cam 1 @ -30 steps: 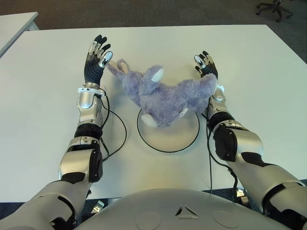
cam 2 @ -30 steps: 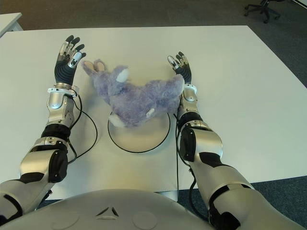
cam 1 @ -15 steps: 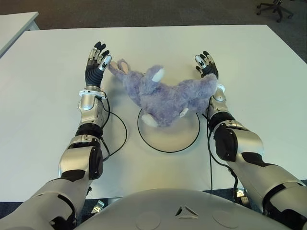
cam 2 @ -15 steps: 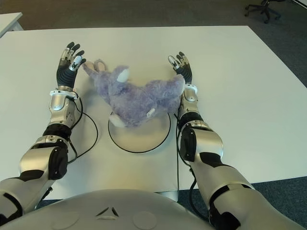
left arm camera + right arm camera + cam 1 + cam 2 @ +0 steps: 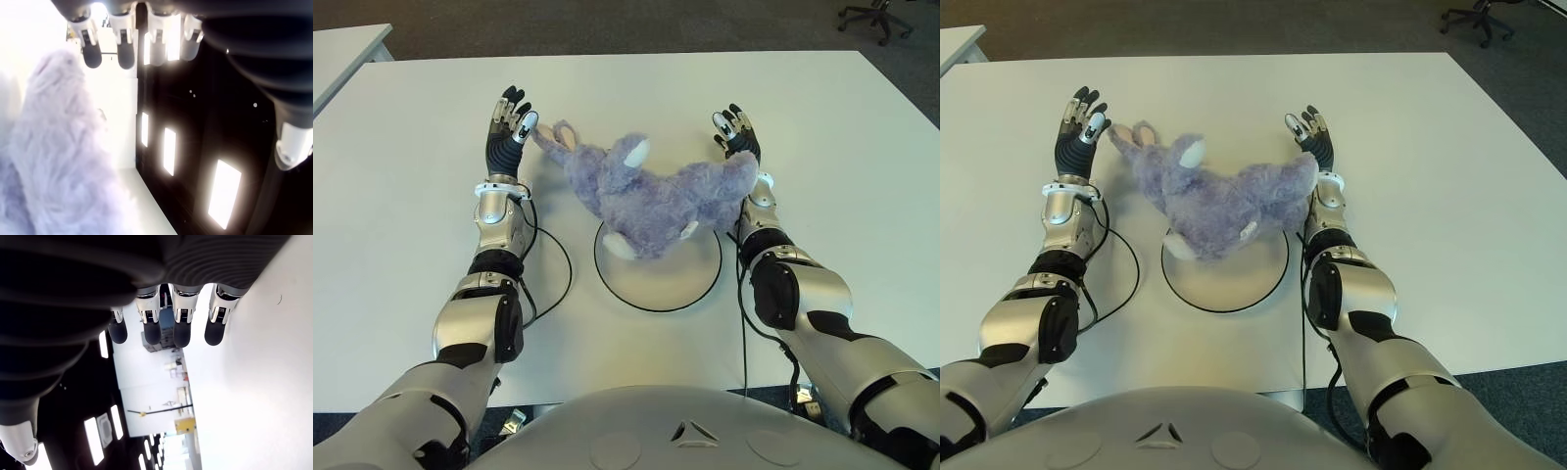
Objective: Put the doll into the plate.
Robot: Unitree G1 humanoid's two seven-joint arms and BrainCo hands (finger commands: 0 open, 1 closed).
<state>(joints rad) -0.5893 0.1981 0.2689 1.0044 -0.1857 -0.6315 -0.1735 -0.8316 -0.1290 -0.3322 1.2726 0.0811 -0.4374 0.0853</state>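
Lying across the far rim of the plate (image 5: 658,284), the doll (image 5: 646,196) is a purple plush animal with pink-lined purple ears and white paws. Its lower body covers the far part of the plate; its upper part and long ears extend off the plate onto the table (image 5: 411,196). The near part of the plate is bare.

Left hand (image 5: 509,127) shows beyond and to the left of the plate, palm turned toward the doll, fingers (image 5: 92,55) extended and spread, holding nothing. The tip of the doll's ear shows just beside this hand's thumb; contact cannot be confirmed. The left wrist view shows purple fur close beside the straight fingers, none of them wrapped around it.

Right hand (image 5: 734,132) shows beyond and to the right of the plate, fingers (image 5: 152,334) straight and relaxed, holding nothing. The doll's right end shows against the heel of this hand; whether they touch cannot be told.

Long axis of the doll runs crosswise over the plate, from the left hand toward the right hand, with the ears pointing at the left hand.

No brand, label or readable writing is visible on the doll, plate or table.
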